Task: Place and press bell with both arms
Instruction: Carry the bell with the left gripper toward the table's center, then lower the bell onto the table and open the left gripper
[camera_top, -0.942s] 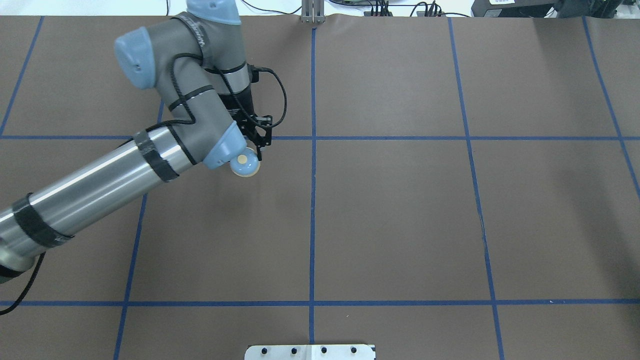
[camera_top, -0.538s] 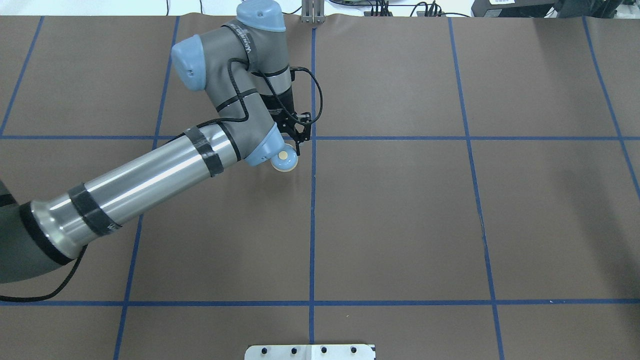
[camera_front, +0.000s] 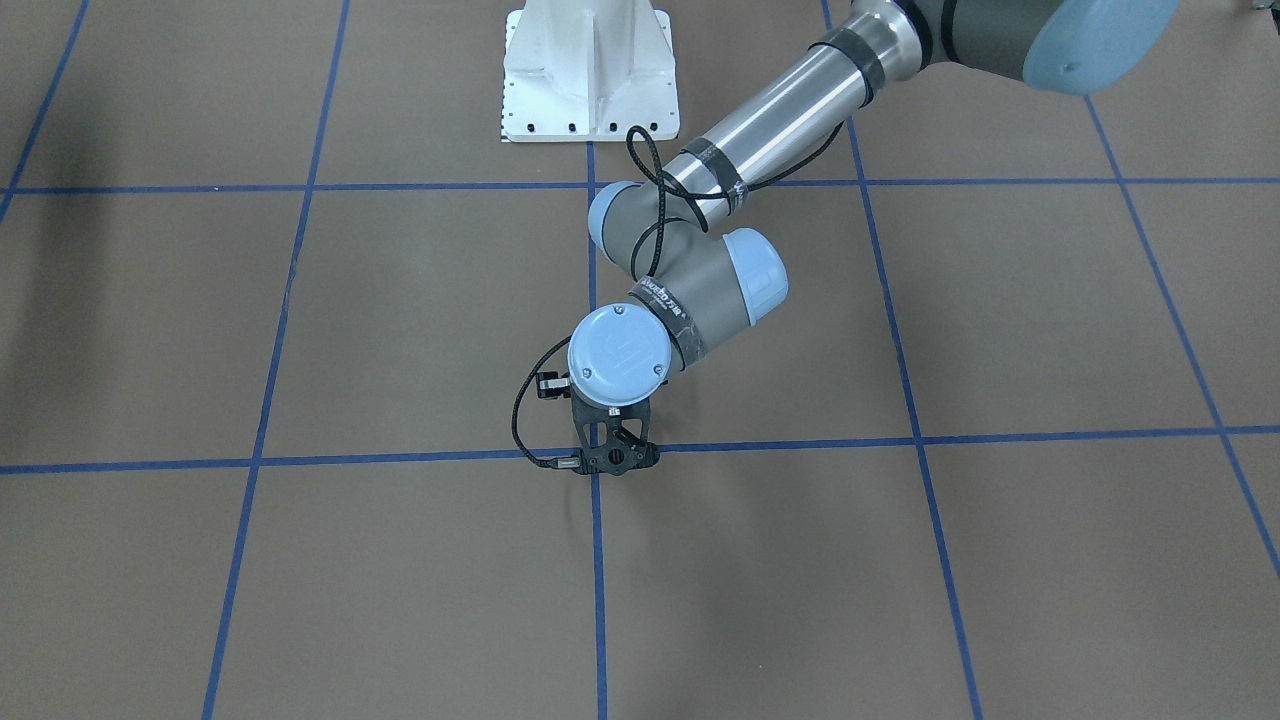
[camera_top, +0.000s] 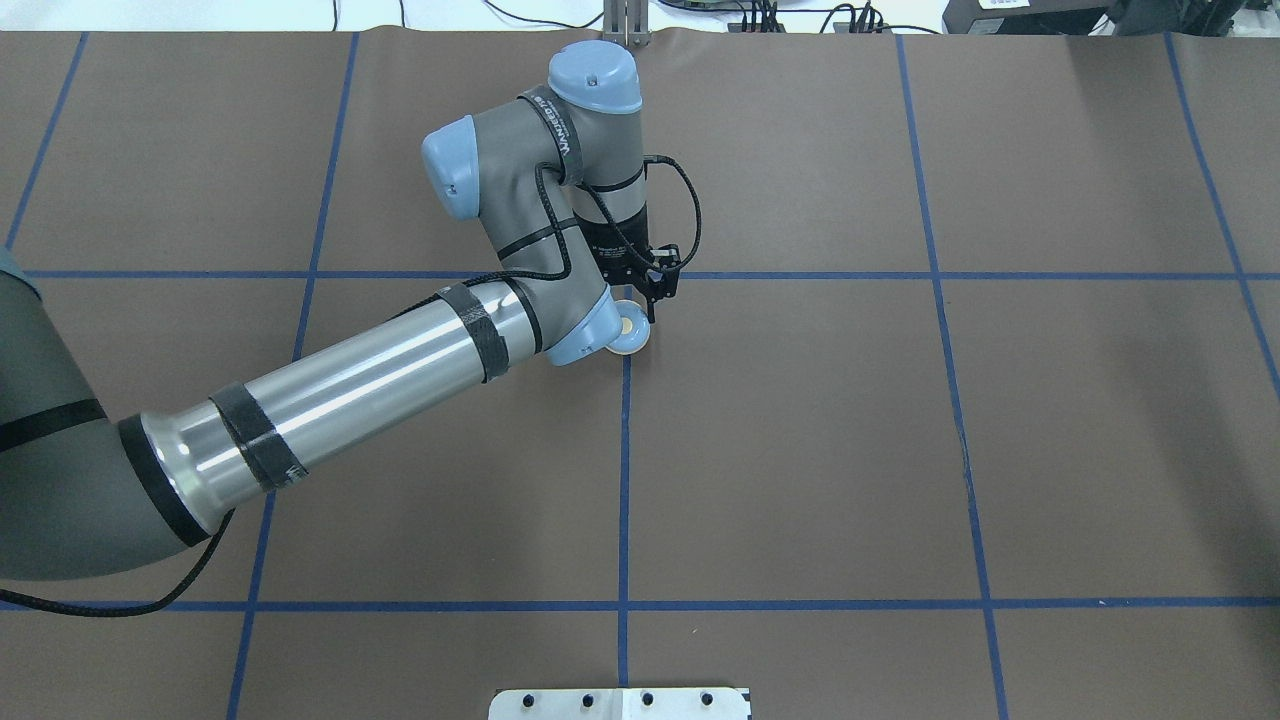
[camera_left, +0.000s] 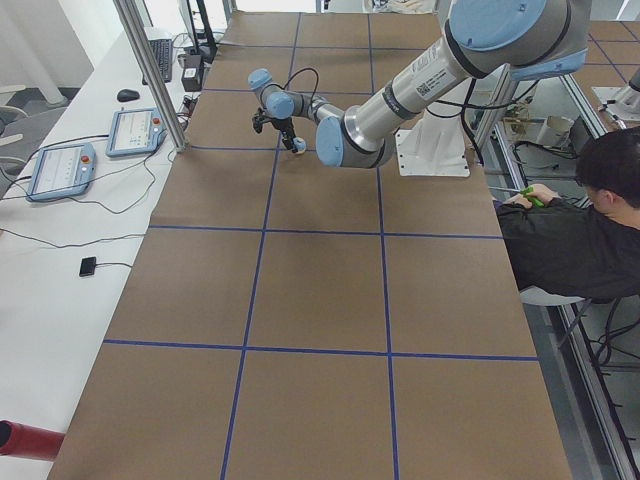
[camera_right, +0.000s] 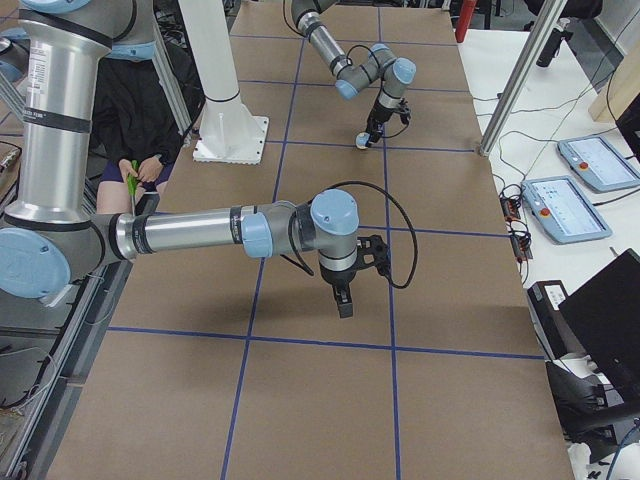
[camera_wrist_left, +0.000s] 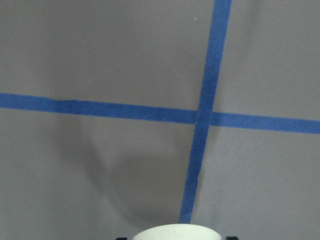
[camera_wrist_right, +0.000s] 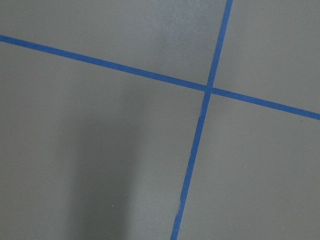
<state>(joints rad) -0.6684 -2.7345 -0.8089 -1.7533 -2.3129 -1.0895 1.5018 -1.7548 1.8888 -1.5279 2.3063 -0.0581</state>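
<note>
The light-blue bell (camera_top: 630, 330) with its cream button hangs in my left gripper (camera_top: 645, 312), which is shut on it, just over the crossing of two blue tape lines at the table's middle. In the front-facing view the left gripper (camera_front: 611, 462) points down and hides the bell. The bell's cream rim (camera_wrist_left: 175, 233) shows at the bottom of the left wrist view. It is small in the left view (camera_left: 299, 147) and the right view (camera_right: 363, 141). My right gripper (camera_right: 343, 308) hovers over bare table and shows only in the right view, so I cannot tell its state.
The brown table cover (camera_top: 800, 450) carries a blue tape grid. The white pedestal (camera_front: 590, 70) stands at the robot's side. A seated person (camera_left: 570, 240) is beside the table. Tablets (camera_left: 60, 165) and a metal post (camera_left: 150, 70) are along the far edge.
My left arm has carried the bell to the right, from the left square to the centre tape line. The gripper has stayed shut on it.
</note>
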